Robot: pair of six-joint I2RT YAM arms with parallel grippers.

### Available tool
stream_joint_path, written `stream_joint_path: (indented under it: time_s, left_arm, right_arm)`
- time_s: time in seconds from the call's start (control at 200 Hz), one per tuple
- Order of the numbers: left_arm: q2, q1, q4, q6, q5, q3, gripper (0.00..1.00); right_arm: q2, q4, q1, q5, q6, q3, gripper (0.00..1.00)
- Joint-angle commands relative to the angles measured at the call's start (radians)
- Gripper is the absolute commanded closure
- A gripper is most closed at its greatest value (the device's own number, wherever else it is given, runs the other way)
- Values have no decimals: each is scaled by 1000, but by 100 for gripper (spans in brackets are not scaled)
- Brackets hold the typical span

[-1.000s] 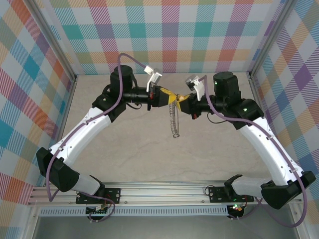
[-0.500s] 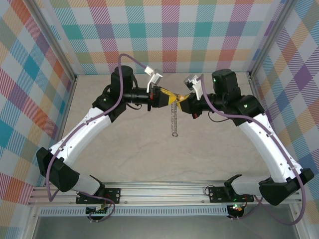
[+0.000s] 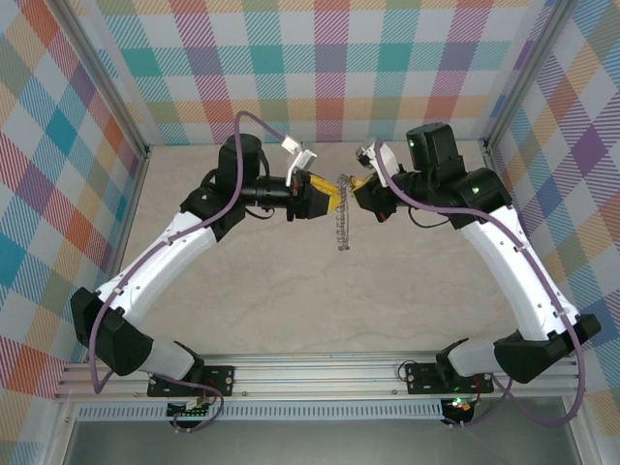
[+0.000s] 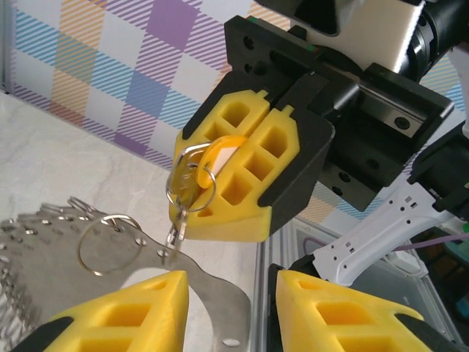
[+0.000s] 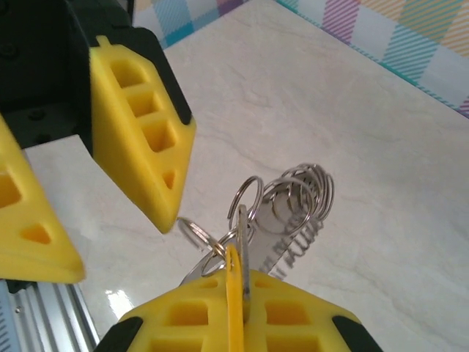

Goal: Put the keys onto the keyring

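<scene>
The keyring (image 3: 340, 228) is a silvery strip strung with several wire loops, and it hangs between the two grippers above the table. In the left wrist view the keyring (image 4: 110, 246) runs past my left gripper (image 4: 231, 282), whose yellow fingers stand apart, open. My right gripper (image 4: 212, 183) is shut on the small brass-yellow key (image 4: 218, 152), whose little rings and silvery end dangle onto the strip. In the right wrist view the key (image 5: 233, 290) is pinched edge-on in my right gripper (image 5: 234, 282), with the keyring (image 5: 293, 209) just beyond and my left gripper (image 5: 121, 246) at the left.
The beige marble-patterned table (image 3: 320, 310) lies below. Checked walls (image 3: 329, 58) close the back and sides. The aluminium rail (image 3: 320, 373) carrying the arm bases runs along the near edge.
Both grippers and the hanging keyring have stayed about where they were. The right arm's wrist has swung left and back.
</scene>
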Motion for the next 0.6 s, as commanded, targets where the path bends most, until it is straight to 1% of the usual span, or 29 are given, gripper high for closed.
stream_joint_path:
  time_s: [0.0, 0.15, 0.295, 0.45, 0.595]
  left_arm:
    - [-54, 2, 32, -17, -47, -25, 61]
    - [-90, 20, 63, -54, -127, -63, 60]
    - [-132, 48, 83, -95, -247, -105, 58]
    - [-180, 94, 99, -145, -387, -155, 54]
    - [-218, 142, 120, -199, -506, -212, 51]
  right_arm:
    - [20, -43, -5, 58, -59, 44, 100]
    - [57, -63, -5, 98, -73, 58, 100]
    - [98, -68, -5, 119, -76, 59, 100]
    - [139, -55, -4, 111, -61, 54, 100]
    - [173, -3, -4, 85, -32, 24, 100]
